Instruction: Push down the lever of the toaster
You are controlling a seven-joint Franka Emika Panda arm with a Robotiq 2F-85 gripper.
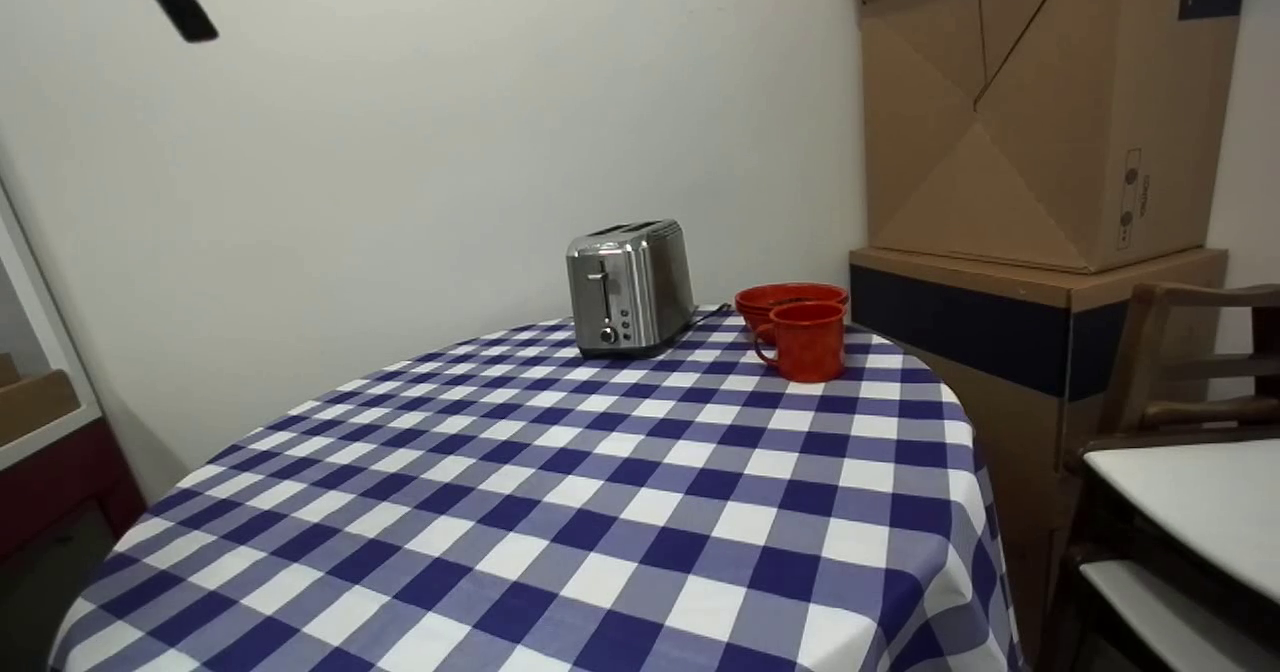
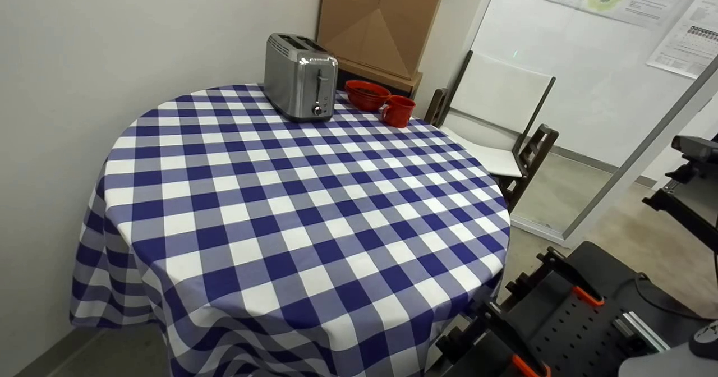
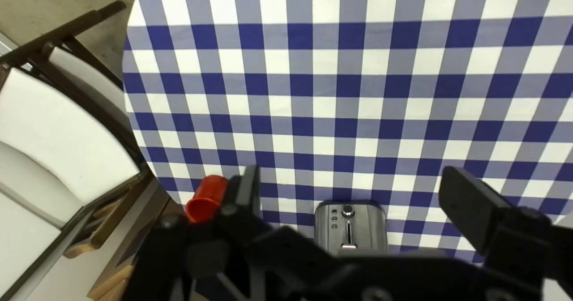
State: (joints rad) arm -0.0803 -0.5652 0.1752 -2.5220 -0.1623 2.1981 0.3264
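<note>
Pincer (image 3: 350,173) hangs spread, empty; the toaster (image 1: 632,288) faces its raised lever (image 3: 349,246) across the table (image 1: 560,492), presumably leaving room to push.

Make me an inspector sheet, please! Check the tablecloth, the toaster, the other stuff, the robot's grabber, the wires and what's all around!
Surface: blue-and-white checked tablecloth, hanging in folds at the edge.
Job's things: toaster, standing upright; its lever is up, not pushed down yet.
Clutter: red mug and red bowl, close together near the toaster; I can't tell if they touch.
Gripper: open, up in the air, apart from the toaster. Held in it: nothing seen.
Cables: dark cord by the toaster; thin cable on a black platform.
Surroundings: cardboard boxes, chair, pale wall.
</note>
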